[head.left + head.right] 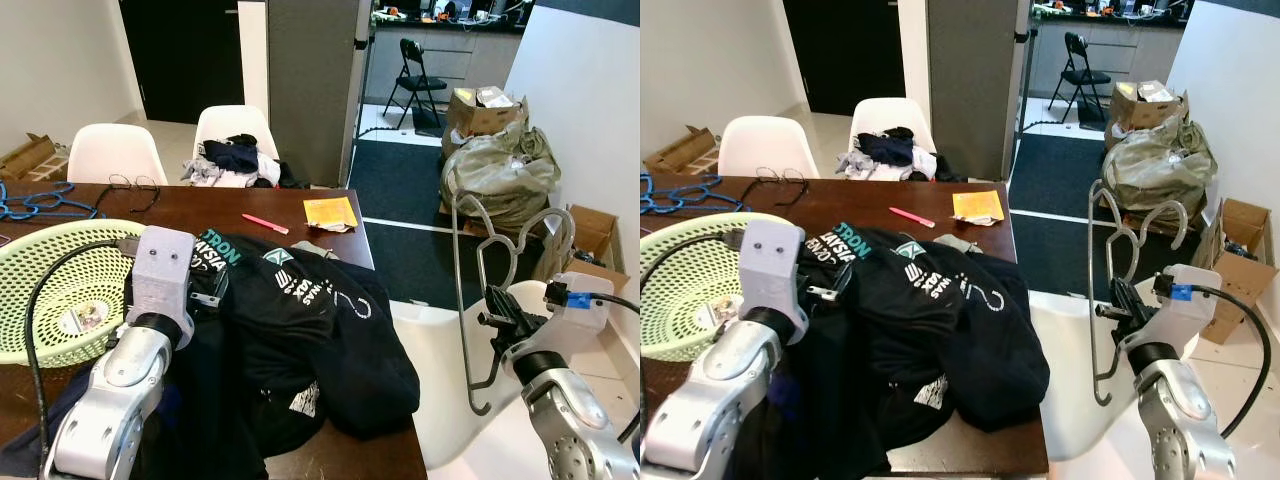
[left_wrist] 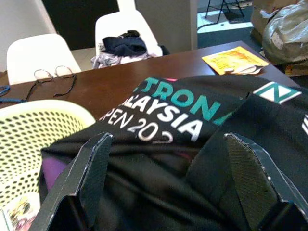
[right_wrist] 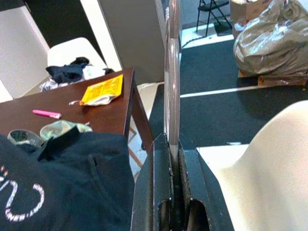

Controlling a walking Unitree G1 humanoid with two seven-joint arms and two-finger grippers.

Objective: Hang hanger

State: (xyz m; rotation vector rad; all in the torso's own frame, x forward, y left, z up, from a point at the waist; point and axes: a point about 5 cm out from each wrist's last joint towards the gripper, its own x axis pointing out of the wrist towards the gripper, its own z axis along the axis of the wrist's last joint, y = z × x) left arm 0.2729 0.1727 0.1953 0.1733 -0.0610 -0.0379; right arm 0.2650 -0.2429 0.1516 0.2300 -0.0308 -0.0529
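Right gripper (image 1: 497, 322) clamped on metal hanger (image 1: 462, 300), held upright beside counter (image 1: 270, 205) edge, above white chair (image 1: 455, 400). Hanger picked up; no rail or hook visible, so hanging judged not yet done. Left gripper (image 2: 168, 178) spread wide, empty, hovering just over black shirt (image 1: 300, 330) piled on counter, green basket (image 1: 60, 270) beside it. Shirt print readable in part: "TRON", "AYSIA", "OPEN 20".

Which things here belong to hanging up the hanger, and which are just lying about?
Job in hand:
- hanger, pinched in the right gripper
- black shirt, under the open left gripper

Lying about:
- green basket
- pink pen
- yellow packet
- glasses
- clothes pile
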